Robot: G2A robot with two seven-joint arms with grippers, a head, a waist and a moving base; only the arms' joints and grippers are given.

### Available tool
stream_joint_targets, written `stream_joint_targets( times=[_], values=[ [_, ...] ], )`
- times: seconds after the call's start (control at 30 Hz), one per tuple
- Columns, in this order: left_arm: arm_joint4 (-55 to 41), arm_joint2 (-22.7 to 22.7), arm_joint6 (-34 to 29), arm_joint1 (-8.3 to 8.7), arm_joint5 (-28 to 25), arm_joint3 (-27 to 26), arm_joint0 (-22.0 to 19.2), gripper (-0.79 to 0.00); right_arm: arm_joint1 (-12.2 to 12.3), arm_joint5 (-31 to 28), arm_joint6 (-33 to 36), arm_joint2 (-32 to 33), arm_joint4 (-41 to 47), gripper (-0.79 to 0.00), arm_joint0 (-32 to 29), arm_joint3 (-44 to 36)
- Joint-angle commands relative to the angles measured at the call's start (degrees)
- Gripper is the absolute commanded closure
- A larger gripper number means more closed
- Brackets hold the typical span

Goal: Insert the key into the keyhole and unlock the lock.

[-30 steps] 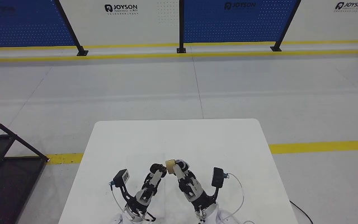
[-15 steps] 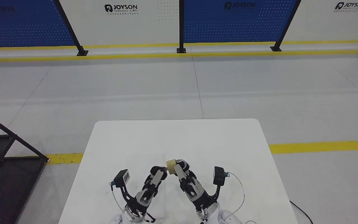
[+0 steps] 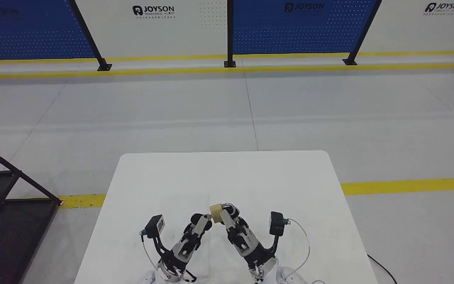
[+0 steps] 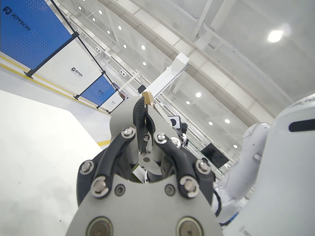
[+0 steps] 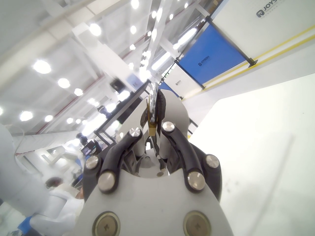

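Lock (image 3: 216, 210): small brass block over the near part of the white counter (image 3: 213, 174), between the tips of the two arms. Both wrist views look up past the fingers to the ceiling, so both pincers are tilted upward and the lock is held off the counter surface.

Left pincer (image 4: 144, 106): narrow, with the pads pressed together. The black fingers (image 4: 139, 117) meet along their length. A brass corner of the lock (image 4: 148, 98) stands out just beyond their tips. This may be a grip on the key, but the gripped part is hidden by the pads. In the top view this pincer (image 3: 204, 218) meets the lock from the robot's left side.

Right pincer (image 5: 155, 99): also narrow, clamped on a thin piece seen edge-on. The piece is silver with a bumpy edge toward the tips and brass deeper in. Recorded as the lock (image 5: 152, 110), though its shape is hard to read. In the top view the right pincer (image 3: 227, 211) sits just beside the lock, on its right.

Key tip and keyhole: hidden. Cannot tell whether the key touches the lock or is in it.

Surroundings: grey floor with a yellow line (image 3: 397, 187) past the counter, and blue and white barrier panels (image 3: 298, 25) at the far side.
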Motion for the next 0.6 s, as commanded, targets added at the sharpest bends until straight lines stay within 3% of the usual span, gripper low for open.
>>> stream_joint_targets(
  times=[0.0,0.57],
  values=[
    [0.71,-0.02,0.45,-0.02,0.00,0.13,-0.09,0.000,0.00,0.06,0.06,0.00,0.06,0.000,-0.04,-0.01],
    [11.44,-1.15,7.96,-0.84,0.63,0.89,0.22,0.000,0.16,0.26,1.89,0.21,1.25,0.000,-0.83,-0.87]
  ],
)
